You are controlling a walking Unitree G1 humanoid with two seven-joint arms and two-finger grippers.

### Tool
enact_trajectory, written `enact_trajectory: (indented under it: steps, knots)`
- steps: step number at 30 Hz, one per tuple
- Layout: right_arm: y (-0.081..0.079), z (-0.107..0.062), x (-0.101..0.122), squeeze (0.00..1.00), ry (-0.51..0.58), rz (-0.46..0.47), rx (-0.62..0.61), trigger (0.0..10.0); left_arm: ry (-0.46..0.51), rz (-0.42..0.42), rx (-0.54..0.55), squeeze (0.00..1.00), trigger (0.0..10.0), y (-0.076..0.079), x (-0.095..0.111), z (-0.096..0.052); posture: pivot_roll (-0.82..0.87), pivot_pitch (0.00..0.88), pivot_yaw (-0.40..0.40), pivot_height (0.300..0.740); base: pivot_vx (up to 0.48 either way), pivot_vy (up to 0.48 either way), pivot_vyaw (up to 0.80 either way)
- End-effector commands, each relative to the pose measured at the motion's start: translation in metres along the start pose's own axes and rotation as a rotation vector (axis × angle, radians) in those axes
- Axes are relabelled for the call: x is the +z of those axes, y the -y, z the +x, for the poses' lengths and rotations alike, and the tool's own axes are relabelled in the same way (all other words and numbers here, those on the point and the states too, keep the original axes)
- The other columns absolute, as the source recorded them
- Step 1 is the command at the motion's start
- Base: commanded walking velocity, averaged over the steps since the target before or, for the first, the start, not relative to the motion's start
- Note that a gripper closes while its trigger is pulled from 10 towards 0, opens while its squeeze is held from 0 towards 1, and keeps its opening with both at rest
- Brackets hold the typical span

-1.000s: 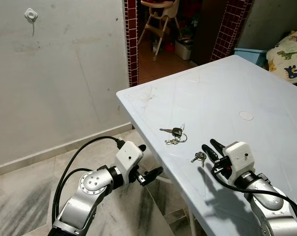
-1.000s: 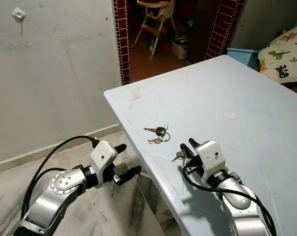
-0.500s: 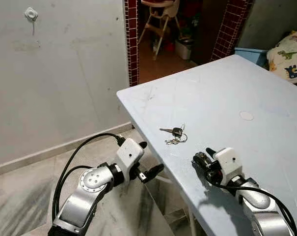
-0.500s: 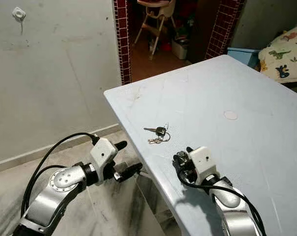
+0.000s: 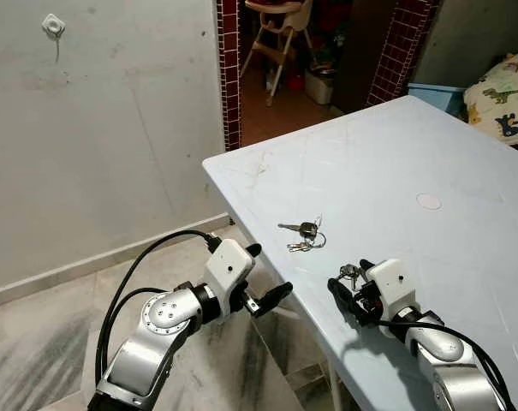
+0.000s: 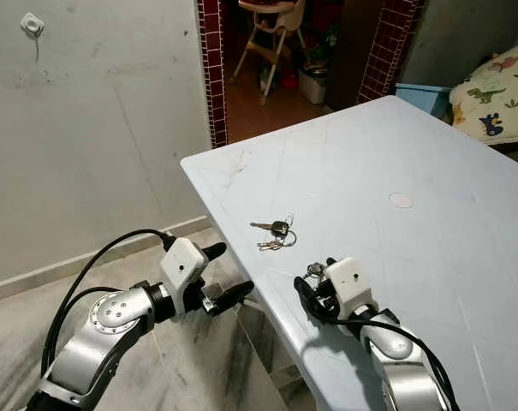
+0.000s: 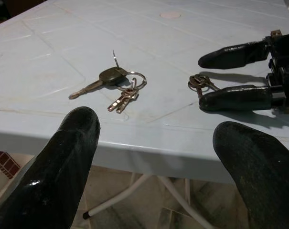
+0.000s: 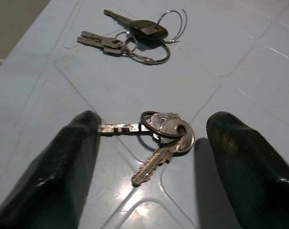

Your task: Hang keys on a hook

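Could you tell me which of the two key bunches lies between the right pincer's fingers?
The small bunch, without a black-headed key; the other bunch lies farther off.

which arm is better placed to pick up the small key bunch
Right. The right gripper is open, its black fingers on either side of the small silver key bunch on the pale blue plastic table. The left gripper hangs open beside the table edge, off the tabletop.

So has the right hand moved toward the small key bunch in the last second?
Yes. The right hand came down toward the table; its open fingers now flank the small key bunch, short of the larger key bunch.
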State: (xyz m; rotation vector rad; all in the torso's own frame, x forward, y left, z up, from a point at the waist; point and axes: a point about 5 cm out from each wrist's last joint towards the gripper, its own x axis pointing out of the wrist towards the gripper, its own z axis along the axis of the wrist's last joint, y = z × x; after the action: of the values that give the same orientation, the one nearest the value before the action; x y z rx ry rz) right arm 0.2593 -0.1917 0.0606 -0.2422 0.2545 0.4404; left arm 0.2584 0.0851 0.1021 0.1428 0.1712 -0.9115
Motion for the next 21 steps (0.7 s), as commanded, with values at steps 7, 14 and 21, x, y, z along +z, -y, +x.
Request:
enact_trajectory:
  steps: [7, 14, 21]
  knots:
    - [-0.001, 0.000, -0.010, 0.00, -0.040, 0.068, 0.004, 0.0, -0.002, 0.010, -0.010, 0.00, 10.0, 0.001, 0.001, -0.002, 0.08, 0.000, -0.009, 0.740, 0.000, 0.000, 0.00]
    - [-0.001, -0.002, -0.015, 0.00, -0.047, 0.143, 0.006, 0.0, -0.007, 0.010, -0.016, 0.00, 10.0, 0.002, 0.001, -0.002, 0.08, 0.000, -0.009, 0.740, 0.000, 0.000, 0.00]
    - [0.002, -0.003, -0.017, 0.00, -0.054, 0.197, -0.002, 0.0, -0.011, 0.009, -0.020, 0.00, 10.0, 0.002, 0.000, -0.002, 0.08, 0.000, -0.010, 0.740, 0.000, 0.000, 0.00]
